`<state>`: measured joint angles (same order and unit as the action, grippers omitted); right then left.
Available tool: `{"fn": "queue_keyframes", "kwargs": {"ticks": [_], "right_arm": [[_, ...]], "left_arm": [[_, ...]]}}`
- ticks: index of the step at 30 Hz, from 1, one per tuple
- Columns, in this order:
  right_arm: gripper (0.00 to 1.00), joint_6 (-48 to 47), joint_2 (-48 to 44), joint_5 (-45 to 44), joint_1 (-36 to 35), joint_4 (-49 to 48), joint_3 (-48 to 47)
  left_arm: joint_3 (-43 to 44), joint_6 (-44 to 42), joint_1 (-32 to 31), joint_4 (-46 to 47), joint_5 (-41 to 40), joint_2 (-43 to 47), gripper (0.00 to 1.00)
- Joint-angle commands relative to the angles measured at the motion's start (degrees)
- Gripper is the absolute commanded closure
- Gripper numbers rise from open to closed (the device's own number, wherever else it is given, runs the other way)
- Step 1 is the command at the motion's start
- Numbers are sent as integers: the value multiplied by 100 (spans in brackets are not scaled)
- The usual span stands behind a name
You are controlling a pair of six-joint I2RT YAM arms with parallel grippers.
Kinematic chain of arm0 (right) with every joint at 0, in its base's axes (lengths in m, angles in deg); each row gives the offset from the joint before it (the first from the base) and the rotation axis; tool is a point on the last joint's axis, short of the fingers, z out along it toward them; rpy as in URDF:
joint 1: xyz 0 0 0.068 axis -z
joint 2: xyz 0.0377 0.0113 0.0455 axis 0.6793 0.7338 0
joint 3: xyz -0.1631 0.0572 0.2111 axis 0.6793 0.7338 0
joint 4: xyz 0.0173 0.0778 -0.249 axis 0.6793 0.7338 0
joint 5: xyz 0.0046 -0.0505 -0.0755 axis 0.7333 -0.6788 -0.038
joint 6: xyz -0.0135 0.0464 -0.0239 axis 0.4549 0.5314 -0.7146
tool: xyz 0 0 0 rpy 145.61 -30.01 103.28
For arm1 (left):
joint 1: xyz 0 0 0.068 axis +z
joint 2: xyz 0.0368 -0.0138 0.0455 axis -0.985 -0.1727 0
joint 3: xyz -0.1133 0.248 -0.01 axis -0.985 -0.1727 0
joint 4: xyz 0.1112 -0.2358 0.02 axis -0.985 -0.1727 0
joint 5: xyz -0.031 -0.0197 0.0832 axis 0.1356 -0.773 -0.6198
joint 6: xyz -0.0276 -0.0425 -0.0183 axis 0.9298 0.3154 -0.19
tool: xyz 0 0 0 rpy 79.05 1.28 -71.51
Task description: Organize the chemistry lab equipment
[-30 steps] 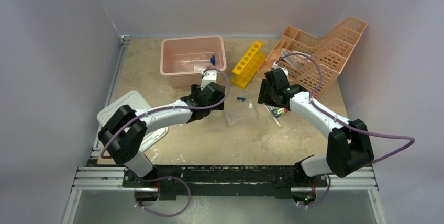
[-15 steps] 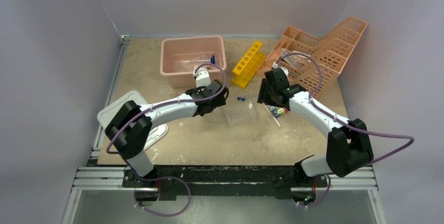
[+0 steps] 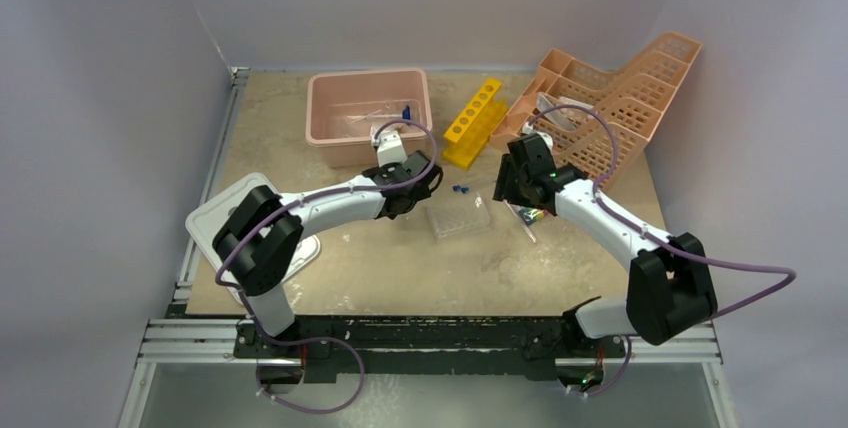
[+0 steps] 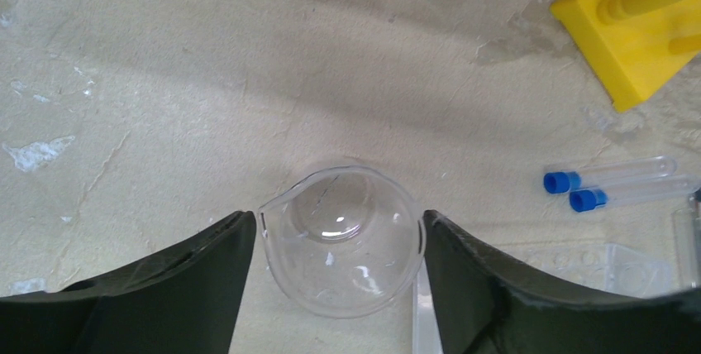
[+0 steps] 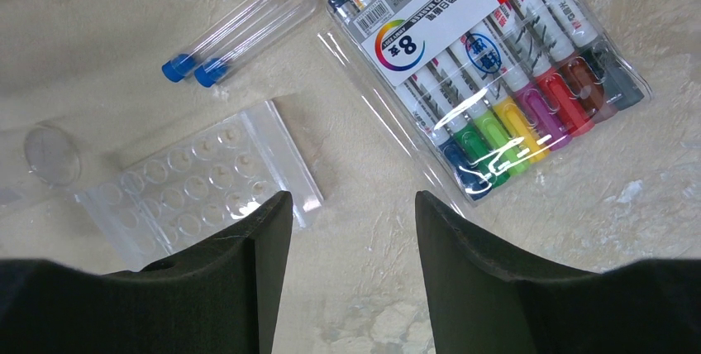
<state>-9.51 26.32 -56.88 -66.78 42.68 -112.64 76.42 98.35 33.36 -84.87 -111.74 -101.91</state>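
Observation:
A small clear beaker (image 4: 343, 246) stands on the table between the fingers of my left gripper (image 4: 339, 220), which is wide open with its tips close to the beaker's rim on both sides. In the top view this gripper (image 3: 420, 190) is just left of the clear well plate (image 3: 460, 218). Two blue-capped tubes (image 4: 616, 184) lie to its right; they also show in the right wrist view (image 5: 236, 27). My right gripper (image 5: 347, 205) is open and empty, above bare table between the well plate (image 5: 198, 184) and a pack of coloured markers (image 5: 488, 64).
A pink bin (image 3: 340, 143) at the back holds clear bags and a blue piece (image 3: 406, 113). A yellow tube rack (image 3: 475, 120) stands right of it. Orange baskets (image 3: 610, 98) fill the back right. A white lid (image 3: 215, 218) lies at the left edge.
My left arm has turned its gripper, which has otherwise barely moved. The right gripper has shifted only slightly.

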Motion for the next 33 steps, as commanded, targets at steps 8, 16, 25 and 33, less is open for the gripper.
{"fn": "queue_keyframes", "kwargs": {"ticks": [8,16,25,33], "right_arm": [[41,44,-289,-98,11,-75,117],[41,23,-336,-108,17,-92,130],[41,-40,-243,-160,13,-117,6],[41,-95,-37,-226,13,-119,-215]], "left_arm": [[260,24,-68,-151,-382,215,60],[453,-691,-68,-228,-673,806,64],[830,-1988,-30,314,-256,1851,64],[1912,-2500,1132,419,930,1341,64]]}}
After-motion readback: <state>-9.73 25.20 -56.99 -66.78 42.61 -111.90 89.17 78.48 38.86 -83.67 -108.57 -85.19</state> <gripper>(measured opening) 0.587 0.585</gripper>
